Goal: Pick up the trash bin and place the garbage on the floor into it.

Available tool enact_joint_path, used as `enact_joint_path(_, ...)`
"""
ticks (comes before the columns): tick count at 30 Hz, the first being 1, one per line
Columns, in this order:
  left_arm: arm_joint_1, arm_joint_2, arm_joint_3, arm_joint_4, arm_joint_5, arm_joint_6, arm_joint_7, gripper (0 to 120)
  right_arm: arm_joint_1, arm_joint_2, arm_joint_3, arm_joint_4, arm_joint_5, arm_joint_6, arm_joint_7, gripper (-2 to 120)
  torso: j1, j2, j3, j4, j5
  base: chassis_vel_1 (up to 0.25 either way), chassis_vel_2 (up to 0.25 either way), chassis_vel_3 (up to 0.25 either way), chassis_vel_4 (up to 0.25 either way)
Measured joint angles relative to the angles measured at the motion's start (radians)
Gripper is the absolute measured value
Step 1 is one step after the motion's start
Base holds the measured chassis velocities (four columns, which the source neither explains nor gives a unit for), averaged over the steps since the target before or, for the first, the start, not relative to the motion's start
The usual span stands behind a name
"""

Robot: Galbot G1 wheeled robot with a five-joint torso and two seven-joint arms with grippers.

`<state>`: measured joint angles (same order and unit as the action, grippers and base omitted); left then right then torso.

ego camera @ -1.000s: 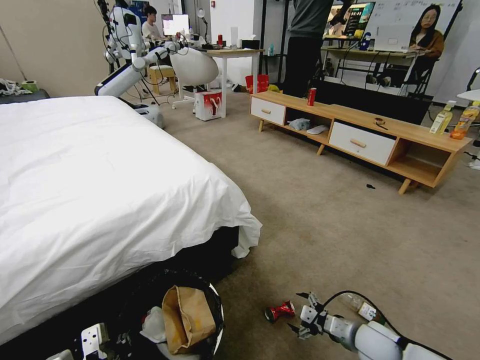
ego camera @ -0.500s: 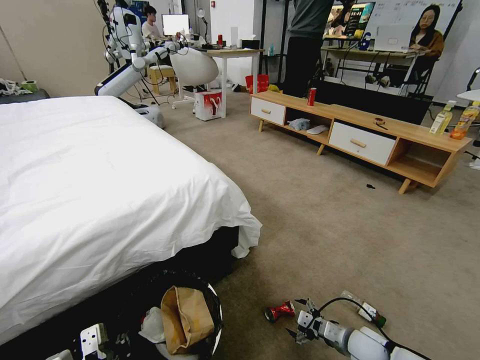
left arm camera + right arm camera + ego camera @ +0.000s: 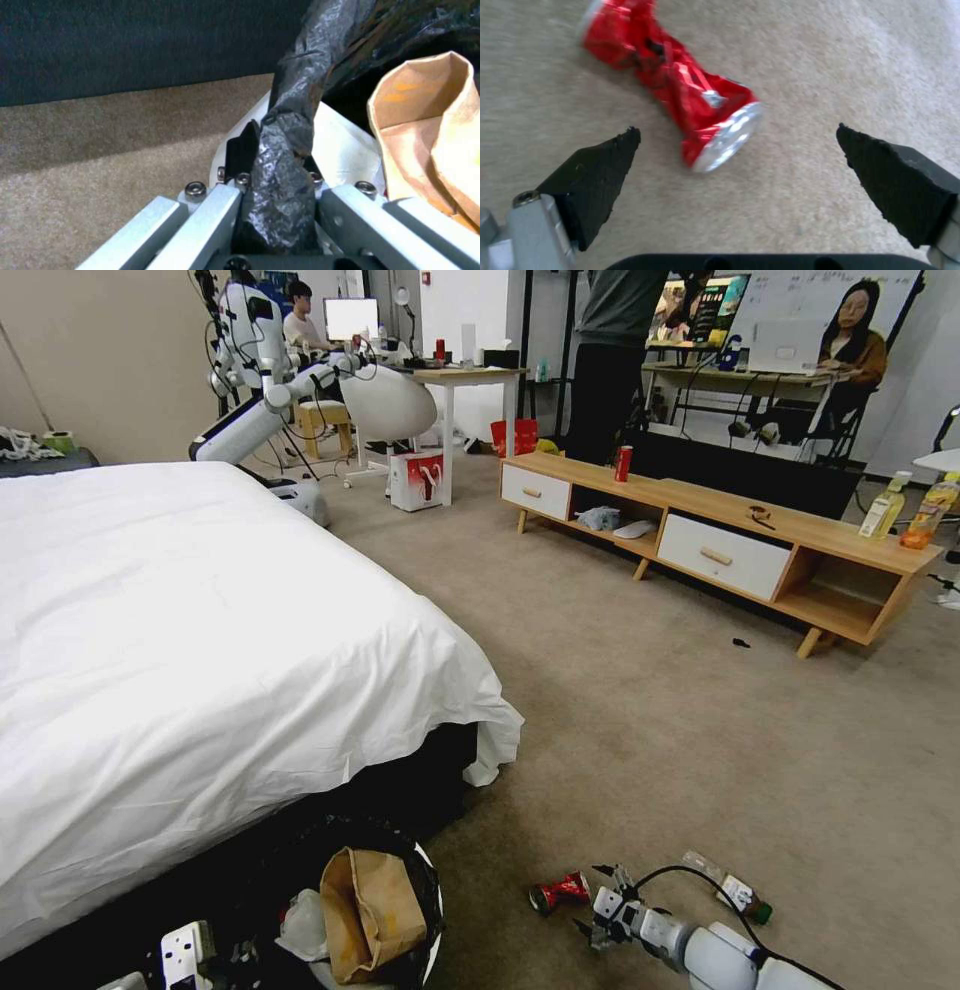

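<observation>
Bin [image 3: 425,910] near left at bed foot, rim pinched by left gripper [image 3: 280,187]; paper bag [image 3: 375,910], tissue [image 3: 300,920] inside | can [image 3: 560,892], bottle [image 3: 735,892] left on floor | right gripper [image 3: 598,902] spread, beside can | vs earlier: right gripper nearer can, bottle uncovered.

The floor [image 3: 640,710] is tan carpet. At the bottom middle of the head view a crushed red can [image 3: 559,892] lies on it. A small bottle [image 3: 735,892] lies near it, toward the bottom right. The trash bin [image 3: 432,910] is at the bottom left, beside the bed [image 3: 200,650].
</observation>
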<state>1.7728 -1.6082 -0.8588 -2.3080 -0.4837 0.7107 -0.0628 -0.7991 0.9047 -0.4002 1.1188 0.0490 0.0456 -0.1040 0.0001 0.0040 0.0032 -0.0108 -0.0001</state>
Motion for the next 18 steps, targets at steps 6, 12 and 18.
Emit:
enact_joint_path(6,-0.002,0.000,-0.002,0.007,0.000,-0.001,0.000,1,0.035,0.035,-0.019,-0.080,-0.005,0.015,0.013,100,0.000,0.000,0.000,-0.0001,0.0001,0.000,0.000,0.000,0.000)
enact_joint_path(12,0.000,0.000,-0.003,0.007,-0.001,-0.001,0.001,1,0.056,0.065,-0.033,-0.131,-0.012,0.037,0.019,100,0.000,0.000,0.000,0.0000,0.0001,0.000,0.000,0.000,0.000)
enact_joint_path(18,0.000,0.000,-0.003,0.005,-0.001,-0.002,0.001,1,0.071,0.079,-0.050,-0.134,-0.013,0.038,0.025,100,0.000,0.000,0.000,0.0000,-0.0001,0.000,0.000,0.000,0.000)
